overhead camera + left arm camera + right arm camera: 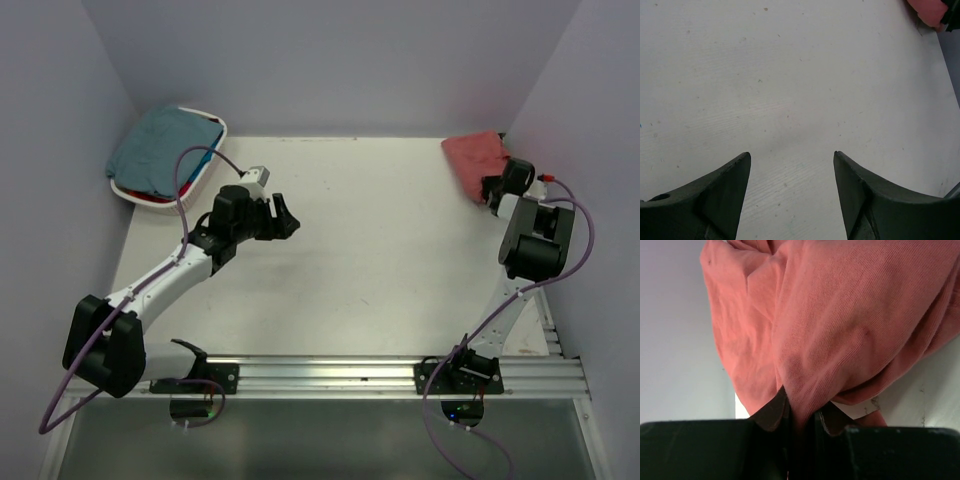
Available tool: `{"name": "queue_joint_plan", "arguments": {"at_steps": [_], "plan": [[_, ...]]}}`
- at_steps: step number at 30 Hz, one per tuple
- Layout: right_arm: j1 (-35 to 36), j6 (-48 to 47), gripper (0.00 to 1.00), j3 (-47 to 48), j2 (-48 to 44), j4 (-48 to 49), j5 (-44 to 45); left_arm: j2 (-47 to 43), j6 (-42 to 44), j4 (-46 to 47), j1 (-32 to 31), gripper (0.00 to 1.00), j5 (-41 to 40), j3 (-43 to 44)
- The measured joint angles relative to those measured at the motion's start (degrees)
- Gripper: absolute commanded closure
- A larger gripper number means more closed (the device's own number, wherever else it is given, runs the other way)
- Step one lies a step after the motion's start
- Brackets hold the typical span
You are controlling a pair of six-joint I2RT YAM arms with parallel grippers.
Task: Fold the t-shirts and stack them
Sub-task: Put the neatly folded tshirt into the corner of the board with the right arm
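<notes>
White table (pixel 380 250), lavender walls (pixel 330 60) on three sides. Near edge: metal rail (pixel 340 372) carrying both arm bases, side by side. Mid-table, left of centre: left gripper (pixel 791 156), jaws apart, nothing between them, bare tabletop beneath. Far right corner: right gripper (pixel 800 407), jaws clamped on a fold of the red shirt (pixel 840 315). The cloth is bunched beyond the fingertips, and the rest lies folded on the table near the right wall. Far left corner: white oval basket (pixel 140 196) by the left wall, holding the teal shirt (pixel 160 150), which is heaped above the rim and well apart from the red shirt.
</notes>
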Motion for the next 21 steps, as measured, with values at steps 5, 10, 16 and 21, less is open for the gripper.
{"name": "queue_joint_plan", "arguments": {"at_steps": [5, 10, 16, 21], "plan": [[-0.15, -0.37, 1.0, 2.82, 1.16, -0.48, -0.02, 0.04, 0.0, -0.22, 0.0, 0.3, 0.02, 0.07], [-0.35, -0.37, 1.0, 6.27, 4.22, 0.24, -0.83, 0.11, 0.0, -0.35, 0.0, 0.3, 0.02, 0.07], [-0.39, -0.83, 1.0, 5.62, 5.16, 1.81, -2.56, 0.28, 0.0, -0.33, 0.0, 0.3, 0.07, 0.07], [-0.7, -1.18, 0.42, -3.02, 2.89, 8.31, -5.97, 0.66, -0.02, -0.31, 0.0, 0.3, 0.28, 0.09]]}}
